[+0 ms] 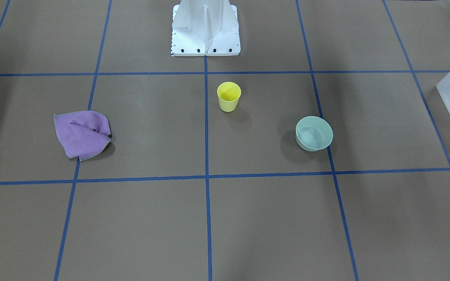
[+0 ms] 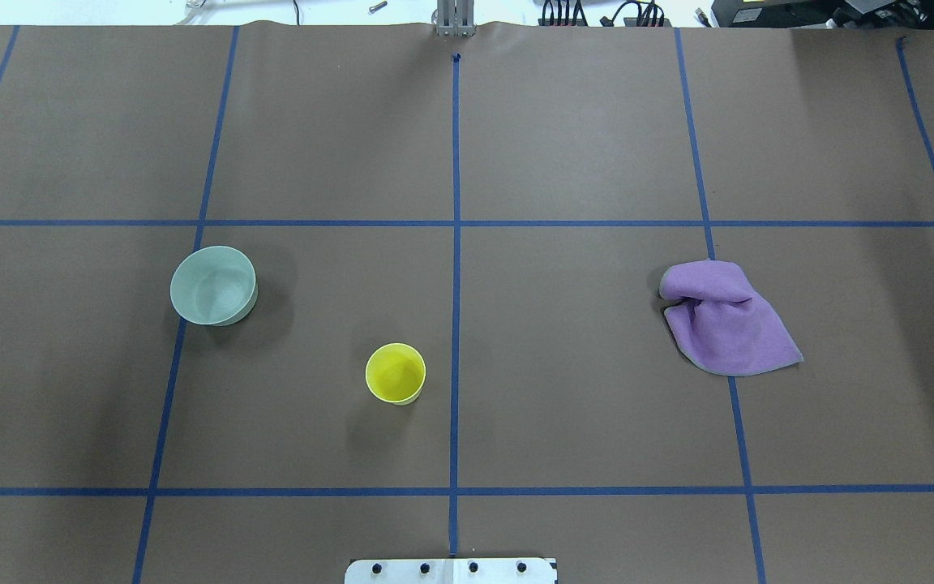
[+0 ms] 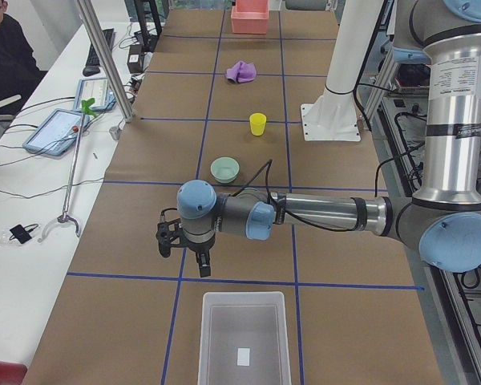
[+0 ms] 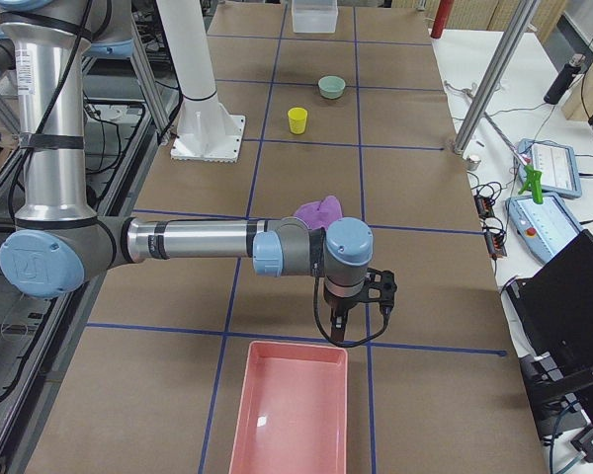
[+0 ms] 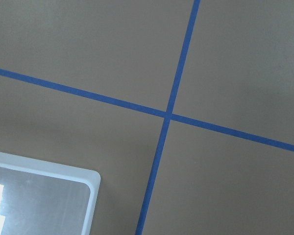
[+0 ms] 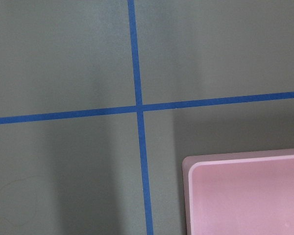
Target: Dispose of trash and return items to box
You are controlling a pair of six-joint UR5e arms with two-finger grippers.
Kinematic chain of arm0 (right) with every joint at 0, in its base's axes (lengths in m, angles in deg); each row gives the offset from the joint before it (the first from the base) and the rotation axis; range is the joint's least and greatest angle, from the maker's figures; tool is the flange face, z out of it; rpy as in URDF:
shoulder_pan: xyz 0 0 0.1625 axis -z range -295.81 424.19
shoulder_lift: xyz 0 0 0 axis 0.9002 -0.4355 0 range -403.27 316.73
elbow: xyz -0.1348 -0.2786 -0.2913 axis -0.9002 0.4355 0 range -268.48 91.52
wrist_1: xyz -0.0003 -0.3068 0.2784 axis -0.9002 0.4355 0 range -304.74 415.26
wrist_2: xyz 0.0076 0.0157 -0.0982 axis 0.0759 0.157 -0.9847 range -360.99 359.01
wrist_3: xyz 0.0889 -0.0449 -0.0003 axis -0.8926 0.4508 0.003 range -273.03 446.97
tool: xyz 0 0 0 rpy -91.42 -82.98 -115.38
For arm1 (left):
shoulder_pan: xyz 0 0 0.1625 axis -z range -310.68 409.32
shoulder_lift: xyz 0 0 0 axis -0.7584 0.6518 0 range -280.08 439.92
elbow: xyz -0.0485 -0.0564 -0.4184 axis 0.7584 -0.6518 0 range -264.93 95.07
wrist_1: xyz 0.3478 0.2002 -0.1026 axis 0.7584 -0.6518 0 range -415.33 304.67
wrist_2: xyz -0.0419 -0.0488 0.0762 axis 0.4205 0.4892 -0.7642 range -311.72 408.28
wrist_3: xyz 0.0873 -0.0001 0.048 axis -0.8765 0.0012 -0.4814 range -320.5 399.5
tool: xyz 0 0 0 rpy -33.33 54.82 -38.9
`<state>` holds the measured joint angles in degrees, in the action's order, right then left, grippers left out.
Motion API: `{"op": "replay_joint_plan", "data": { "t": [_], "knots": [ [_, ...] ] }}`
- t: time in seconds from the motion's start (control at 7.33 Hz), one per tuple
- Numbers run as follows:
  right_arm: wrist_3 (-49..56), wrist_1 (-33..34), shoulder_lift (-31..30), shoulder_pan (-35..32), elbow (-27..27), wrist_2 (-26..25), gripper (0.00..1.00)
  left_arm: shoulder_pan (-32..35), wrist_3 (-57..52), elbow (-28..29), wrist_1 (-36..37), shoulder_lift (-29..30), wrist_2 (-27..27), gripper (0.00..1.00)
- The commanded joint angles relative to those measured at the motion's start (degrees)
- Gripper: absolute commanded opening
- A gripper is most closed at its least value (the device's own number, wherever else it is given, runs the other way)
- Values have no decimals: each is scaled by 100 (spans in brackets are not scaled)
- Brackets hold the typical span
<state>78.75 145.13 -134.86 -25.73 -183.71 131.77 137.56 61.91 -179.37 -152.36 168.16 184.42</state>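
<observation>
The pale mint-green bowl [image 1: 314, 133] stands upright and empty on the brown table, and also shows in the overhead view [image 2: 213, 285]. The frosted translucent box [image 3: 203, 343] sits at the table's end on my left, with its corner in the left wrist view [image 5: 92, 182]. My left gripper [image 3: 202, 263] hangs pointing down, just short of the box and apart from the bowl [image 3: 224, 169]. My right gripper [image 4: 336, 321] hangs near the pink tray [image 4: 295, 348] at the other end. Both grippers are open. Neither shows in the overhead or front views.
A yellow cup [image 2: 396, 373] stands upright near the table's middle. A crumpled purple cloth [image 2: 726, 320] lies on my right side. The white pedestal [image 1: 205, 31] stands at the robot's edge. A metal post [image 3: 104, 60] and a seated operator [image 3: 4, 48] are beside the table.
</observation>
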Motion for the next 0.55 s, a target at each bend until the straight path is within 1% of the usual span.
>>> {"op": "replay_joint_plan", "data": {
  "t": [0.0, 0.41],
  "knots": [
    [-4, -13, -8, 0, -5, 13, 100, 0, -9, -29, -148, -113, -9, 98],
    [-4, -14, 1, 0, 4, 13, 100, 0, 18, -38, -202, -131, -61, 98]
  ]
}}
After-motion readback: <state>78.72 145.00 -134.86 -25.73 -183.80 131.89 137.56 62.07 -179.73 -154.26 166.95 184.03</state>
